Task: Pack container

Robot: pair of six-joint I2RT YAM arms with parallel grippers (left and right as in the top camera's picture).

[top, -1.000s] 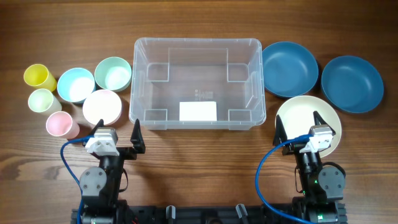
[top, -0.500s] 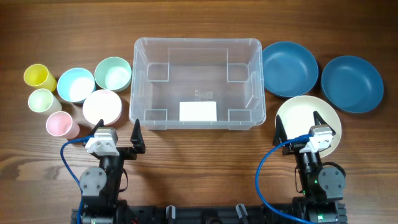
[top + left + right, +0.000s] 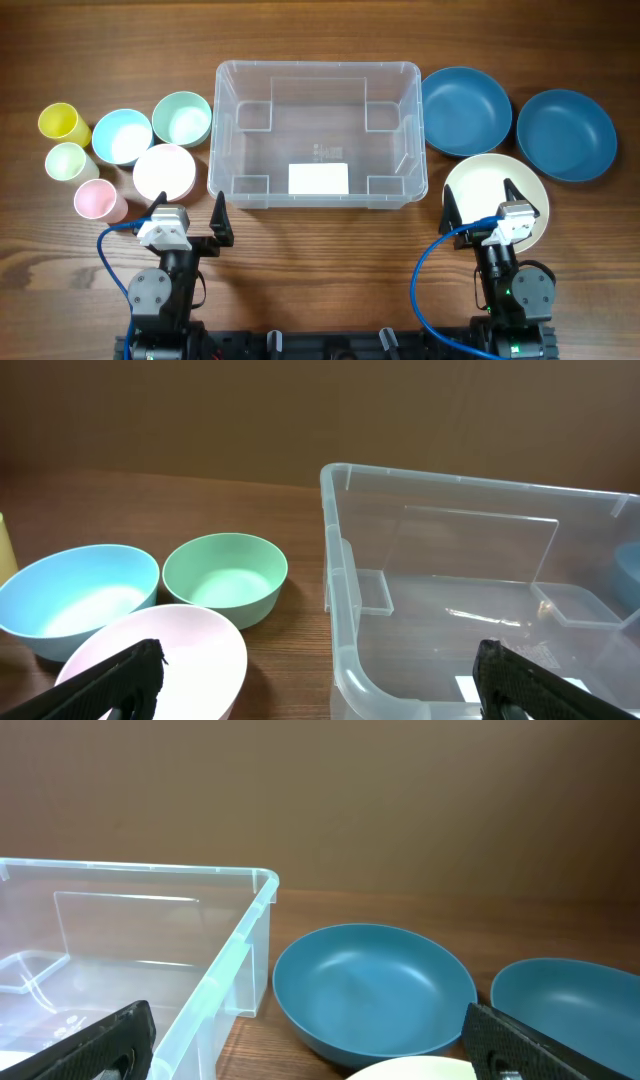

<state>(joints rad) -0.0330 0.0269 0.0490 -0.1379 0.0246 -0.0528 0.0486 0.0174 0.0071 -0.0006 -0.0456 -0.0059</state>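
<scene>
Wood table [image 3: 320, 30] before me: container [image 3: 318, 66] in the middle. On my left, yellow cup [image 3: 58, 122], pale cup [image 3: 66, 161], pink cup [image 3: 97, 199], light blue bowl [image 3: 121, 135], green bowl [image 3: 181, 118], pink bowl [image 3: 164, 171]. On my right, dark blue bowl [image 3: 465, 110], second blue bowl [image 3: 566, 134], cream bowl [image 3: 480, 180].

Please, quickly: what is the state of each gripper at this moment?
Left gripper: open, holding nothing.
Right gripper: open, holding nothing.

I find the table [image 3: 320, 270] evenly and brightly lit from above; shadows are short and soft. Overhead view sharp edge to edge. Faint glare streaks the container [image 3: 345, 575] floor in my left wrist view; my left fingers [image 3: 125, 678] read dark, slightly soft.
</scene>
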